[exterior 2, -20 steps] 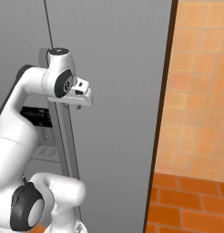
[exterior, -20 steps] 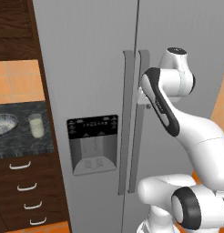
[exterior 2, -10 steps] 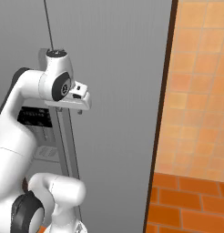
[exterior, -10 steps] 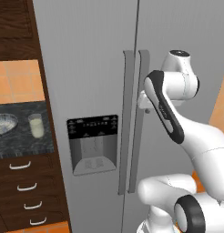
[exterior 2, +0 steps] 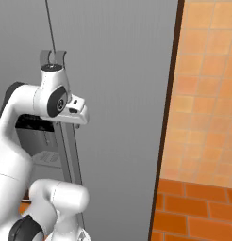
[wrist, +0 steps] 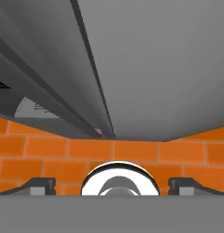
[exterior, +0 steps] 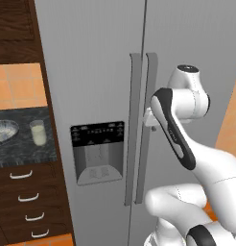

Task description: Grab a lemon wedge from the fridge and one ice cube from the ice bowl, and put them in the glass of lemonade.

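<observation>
The fridge (exterior: 96,72) is a tall slab of smooth matte grey, two doors shut, with long flat vertical handles (exterior: 138,125) and a glossy black dispenser panel above a boxy recess. The gripper (wrist: 112,184) sits by the right-hand handle, released, its small dark tips spread wide with nothing between them. Well to the left, on a dark speckled stone surface (exterior: 19,151), a shallow round speckled ice bowl (exterior: 4,131) stands just beside the clear cylindrical glass of lemonade (exterior: 38,132), pale creamy-yellow.

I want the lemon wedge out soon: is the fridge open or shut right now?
Shut. In the left base view both doors of the fridge lie flush, their handles side by side, with no interior showing.
</observation>
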Tool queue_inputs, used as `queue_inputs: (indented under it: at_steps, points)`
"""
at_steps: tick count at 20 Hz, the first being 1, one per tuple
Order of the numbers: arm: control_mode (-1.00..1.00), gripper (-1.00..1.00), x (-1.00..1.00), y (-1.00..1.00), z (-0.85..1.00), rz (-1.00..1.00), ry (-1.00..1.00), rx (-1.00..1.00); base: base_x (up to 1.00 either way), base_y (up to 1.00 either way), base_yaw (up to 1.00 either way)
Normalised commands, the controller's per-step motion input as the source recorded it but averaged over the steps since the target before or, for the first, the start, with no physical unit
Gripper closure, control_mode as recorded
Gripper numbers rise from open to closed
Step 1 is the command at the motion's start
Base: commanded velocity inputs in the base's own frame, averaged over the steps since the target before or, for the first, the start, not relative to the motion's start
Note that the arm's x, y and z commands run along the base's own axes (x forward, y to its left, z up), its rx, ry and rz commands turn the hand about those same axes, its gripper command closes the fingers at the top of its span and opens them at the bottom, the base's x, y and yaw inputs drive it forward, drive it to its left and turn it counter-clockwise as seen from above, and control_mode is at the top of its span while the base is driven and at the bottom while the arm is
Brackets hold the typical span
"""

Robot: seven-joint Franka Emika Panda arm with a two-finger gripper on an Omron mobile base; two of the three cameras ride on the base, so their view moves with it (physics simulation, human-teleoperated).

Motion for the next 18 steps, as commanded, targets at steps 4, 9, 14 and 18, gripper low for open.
queue_inputs:
  at_steps: [4,9,14,18]
  points:
    - [-1.0,-1.0,-0.25,0.14,-0.14,0.0,0.0,0.0,0.0,0.0,0.0]
    - [1.0,-1.0,-0.05,0.0,0.0,0.0,0.0,0.0,-0.04,0.08,0.0]
    - [1.0,-1.0,0.0,0.0,0.0,0.0,0.0,0.0,-0.11,1.0,0.0]
    - [1.0,-1.0,0.0,0.0,0.0,0.0,0.0,0.0,0.0,1.0,0.0]
